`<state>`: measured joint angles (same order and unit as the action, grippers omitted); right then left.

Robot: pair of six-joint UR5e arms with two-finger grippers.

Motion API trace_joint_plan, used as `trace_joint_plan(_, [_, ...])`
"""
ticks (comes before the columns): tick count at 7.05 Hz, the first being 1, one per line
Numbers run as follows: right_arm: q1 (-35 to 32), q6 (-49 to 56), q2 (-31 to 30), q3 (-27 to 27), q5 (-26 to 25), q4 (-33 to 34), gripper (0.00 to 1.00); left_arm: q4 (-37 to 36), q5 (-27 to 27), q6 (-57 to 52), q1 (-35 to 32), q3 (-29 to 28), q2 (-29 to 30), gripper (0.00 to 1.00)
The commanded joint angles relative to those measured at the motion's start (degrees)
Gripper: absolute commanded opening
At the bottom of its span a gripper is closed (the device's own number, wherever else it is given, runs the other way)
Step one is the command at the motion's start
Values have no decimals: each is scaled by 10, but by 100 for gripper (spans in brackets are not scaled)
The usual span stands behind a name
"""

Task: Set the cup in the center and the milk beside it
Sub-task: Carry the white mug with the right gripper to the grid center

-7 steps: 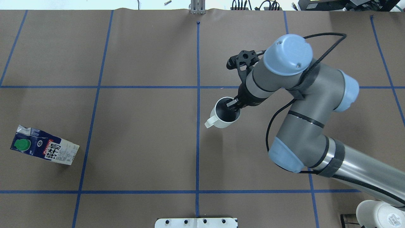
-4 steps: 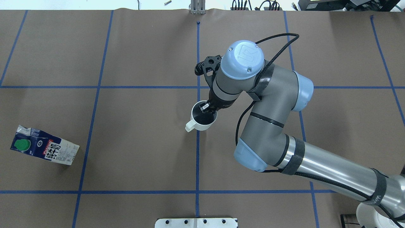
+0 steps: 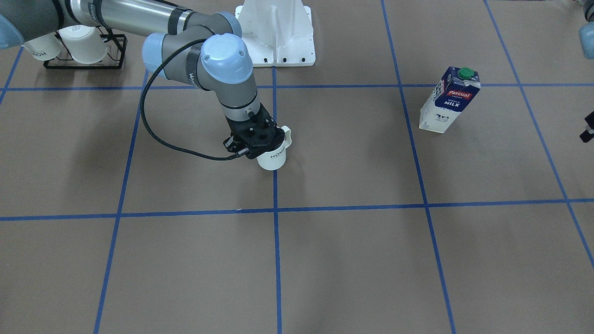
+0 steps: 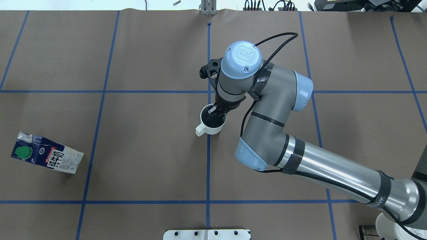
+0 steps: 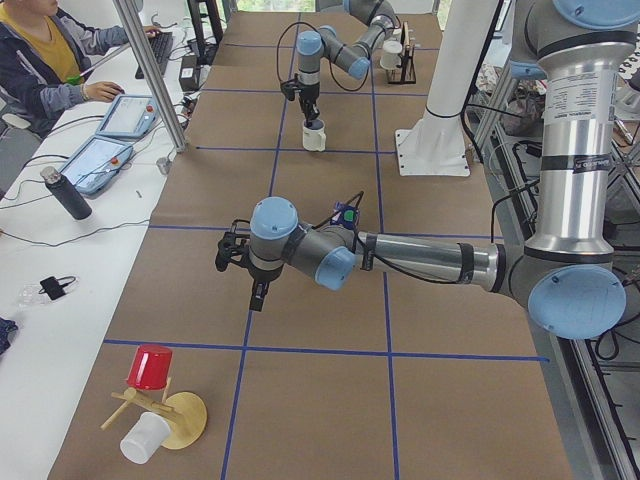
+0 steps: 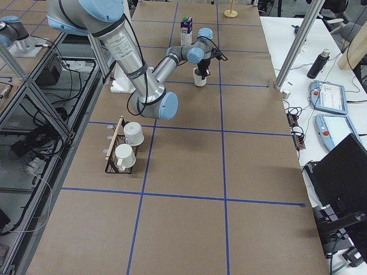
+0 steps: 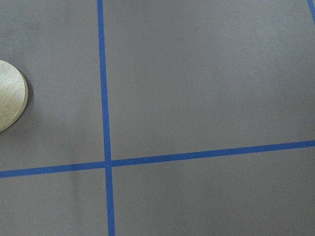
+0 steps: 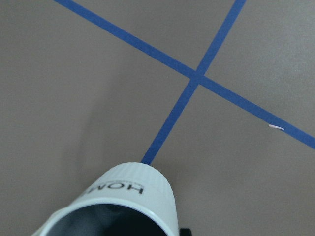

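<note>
From overhead I see my right gripper clamped on the cup by its rim, one finger inside, at the center. The front view adds its HOME lettering. The milk stands well apart, far left. Only the left-end view shows the left gripper; it is wide open.

Seen from the front, the right hand hides the mouth of the cup, and the right wrist view's lower edge crops all but its lettered wall. The left hand has its jaws wide open. Its arm hides most of the milk carton, and a wooden disc on the desk is cut off at the frame's left edge.
</note>
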<state>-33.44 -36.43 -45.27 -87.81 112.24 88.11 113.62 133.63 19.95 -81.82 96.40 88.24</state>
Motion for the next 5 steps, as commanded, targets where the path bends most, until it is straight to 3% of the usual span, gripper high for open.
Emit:
trace_joint_plan(1, [-5, 0, 2, 11, 1, -1, 0, 0, 0, 0, 0, -1, -1, 98])
trace_joint_plan(3, [-5, -2, 10, 21, 3, -3, 0, 0, 0, 0, 1, -1, -1, 98])
trace_joint_plan(5, [-5, -7, 17, 53, 3, -48, 0, 0, 0, 0, 0, 0, -1, 98])
